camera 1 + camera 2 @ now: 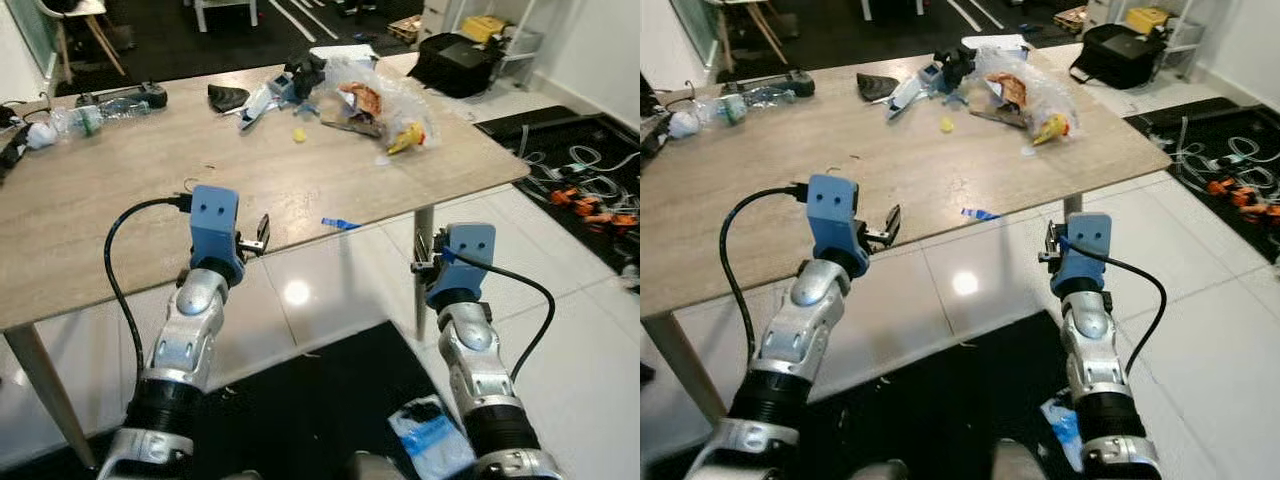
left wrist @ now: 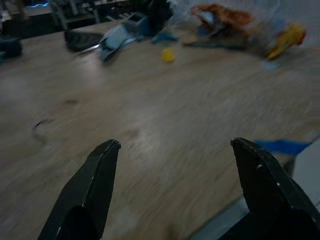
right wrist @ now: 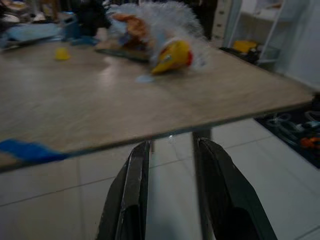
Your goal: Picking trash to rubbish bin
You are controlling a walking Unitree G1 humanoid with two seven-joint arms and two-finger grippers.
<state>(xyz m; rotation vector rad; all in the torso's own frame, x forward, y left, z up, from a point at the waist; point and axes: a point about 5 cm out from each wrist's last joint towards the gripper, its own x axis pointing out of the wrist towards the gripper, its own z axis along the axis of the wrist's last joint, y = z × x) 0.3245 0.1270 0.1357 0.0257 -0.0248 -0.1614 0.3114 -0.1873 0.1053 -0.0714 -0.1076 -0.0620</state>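
Trash lies across the far half of the wooden table (image 1: 120,190): a clear plastic bag (image 1: 385,100) with orange and yellow wrappers (image 1: 405,138), blue-white wrappers (image 1: 270,98), a black scrap (image 1: 228,97) and a small yellow bit (image 1: 299,134). A blue scrap (image 1: 340,223) rests on the table's front edge. My left gripper (image 1: 258,238) hovers over that front edge, open wide and holding nothing; its fingers (image 2: 95,185) point at the pile. My right gripper (image 1: 420,258) hangs just off the table's front edge by the table leg, its fingers (image 3: 132,190) a narrow gap apart with nothing between them.
A plastic bottle (image 1: 95,115) and a black controller (image 1: 150,95) sit at the table's far left. On the floor are a black mat with a blue-white packet (image 1: 430,435), a black bag (image 1: 460,50) beyond the table and tangled cables (image 1: 580,180) at the right.
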